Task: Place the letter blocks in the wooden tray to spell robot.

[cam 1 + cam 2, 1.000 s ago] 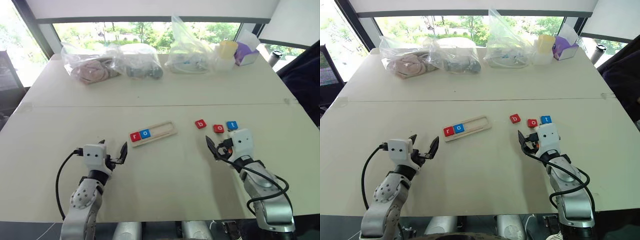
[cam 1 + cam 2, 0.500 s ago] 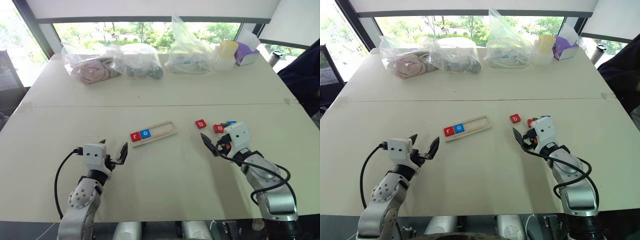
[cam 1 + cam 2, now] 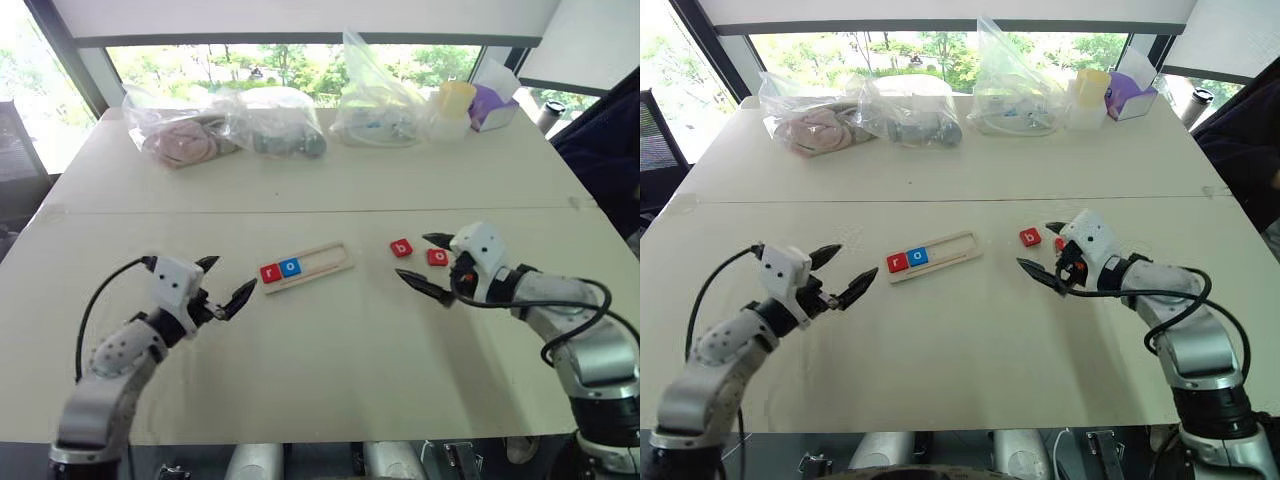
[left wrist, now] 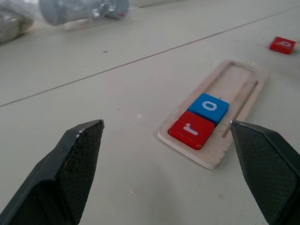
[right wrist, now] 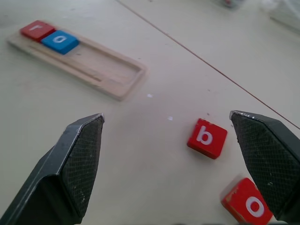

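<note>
From the head views, the wooden tray (image 3: 306,266) lies near the middle of the surface (image 3: 330,350), angled, with the red r block (image 3: 270,273) and the blue o block (image 3: 290,267) seated at its left end; three slots stand bare. The red b block (image 3: 401,248) and the red o block (image 3: 437,257) lie apart from the tray toward the right edge. The left end effector (image 3: 222,280) hovers released, empty, just left of the tray; the right end effector (image 3: 428,264) hangs spread wide and empty beside the loose blocks.

The left wrist view shows the two seated blocks touching, flush in the tray.

The right wrist view shows b and o between the wide-set fingers (image 5: 77,161). The risk I see: b and o sit close, so a wide closing could catch or nudge the o while reaching for b, or a tilted tile could ride the tray rim and push the light tray askew.
</note>
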Available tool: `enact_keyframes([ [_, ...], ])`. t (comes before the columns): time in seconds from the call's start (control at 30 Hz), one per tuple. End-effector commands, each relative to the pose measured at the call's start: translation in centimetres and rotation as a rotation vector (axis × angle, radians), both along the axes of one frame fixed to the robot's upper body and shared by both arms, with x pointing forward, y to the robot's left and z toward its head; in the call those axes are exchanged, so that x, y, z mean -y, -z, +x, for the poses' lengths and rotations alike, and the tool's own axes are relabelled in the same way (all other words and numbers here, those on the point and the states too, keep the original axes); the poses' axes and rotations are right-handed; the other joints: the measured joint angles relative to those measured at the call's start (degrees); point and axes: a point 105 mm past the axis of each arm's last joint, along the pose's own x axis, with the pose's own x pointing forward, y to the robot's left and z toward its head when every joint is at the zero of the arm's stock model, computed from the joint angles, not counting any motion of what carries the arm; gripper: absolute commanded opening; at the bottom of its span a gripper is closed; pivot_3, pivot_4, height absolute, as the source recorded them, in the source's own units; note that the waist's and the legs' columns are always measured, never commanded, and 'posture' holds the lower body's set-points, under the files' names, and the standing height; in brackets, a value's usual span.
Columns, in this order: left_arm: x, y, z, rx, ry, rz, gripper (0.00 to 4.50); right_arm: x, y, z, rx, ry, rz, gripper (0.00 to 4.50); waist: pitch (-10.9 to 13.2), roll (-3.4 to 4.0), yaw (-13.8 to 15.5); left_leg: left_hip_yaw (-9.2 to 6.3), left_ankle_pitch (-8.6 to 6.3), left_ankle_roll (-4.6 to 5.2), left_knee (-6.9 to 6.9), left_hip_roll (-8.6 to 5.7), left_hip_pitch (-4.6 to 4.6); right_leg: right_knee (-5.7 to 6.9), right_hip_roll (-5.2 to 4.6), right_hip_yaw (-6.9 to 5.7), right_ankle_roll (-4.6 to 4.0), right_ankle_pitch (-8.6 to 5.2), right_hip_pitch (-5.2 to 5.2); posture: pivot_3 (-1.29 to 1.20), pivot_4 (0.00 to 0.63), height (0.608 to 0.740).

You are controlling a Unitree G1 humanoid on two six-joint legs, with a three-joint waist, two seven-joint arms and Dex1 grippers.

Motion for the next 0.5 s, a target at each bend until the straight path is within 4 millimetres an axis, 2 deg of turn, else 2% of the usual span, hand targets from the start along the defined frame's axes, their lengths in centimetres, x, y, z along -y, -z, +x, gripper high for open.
enact_keyframes([
  [0.03, -0.1, -0.6, 0.1, -0.041, 0.174, -0.004, 4.5, -1.1, -1.0, -0.8, -0.011, -0.118, -0.019, 4.41, 0.01, -0.01, -0.01, 0.01, 0.0, 0.0, 0.0, 0.0, 0.0, 0.0, -0.02, 0.0, 0.0, 0.0, 0.0, 0.0, 0.15, 0.74],
  [0.13, -0.2, 0.1, 1.0, -0.119, 0.348, 0.065, 4.5, -2.1, -2.0, -1.1, -0.001, -0.186, -0.031, 4.41, 0.06, 0.01, 0.08, 0.02, 0.0, 0.0, 0.03, -0.01, 0.0, 0.03, -0.01, -0.01, 0.0, 0.0, -0.01, 0.0, 0.15, 0.74],
  [0.3, 0.0, -0.2, 3.8, -0.094, 0.416, 0.116, 4.5, -2.5, -2.7, -1.0, 0.019, -0.185, -0.009, 4.41, 0.08, -0.01, 0.14, 0.0, 0.0, 0.0, 0.02, -0.01, -0.05, -0.02, -0.03, -0.04, -0.01, 0.04, -0.02, 0.0, 0.15, 0.74],
  [0.5, 1.0, 0.6, 5.0, -0.13, 0.515, 0.166, 4.5, -2.6, -2.7, -1.3, 0.037, -0.158, -0.01, 4.41, 0.08, -0.02, 0.01, 0.0, 0.0, 0.01, -0.01, -0.02, -0.11, 0.03, -0.05, -0.04, 0.18, 0.14, -0.12, 0.0, 0.15, 0.74],
])
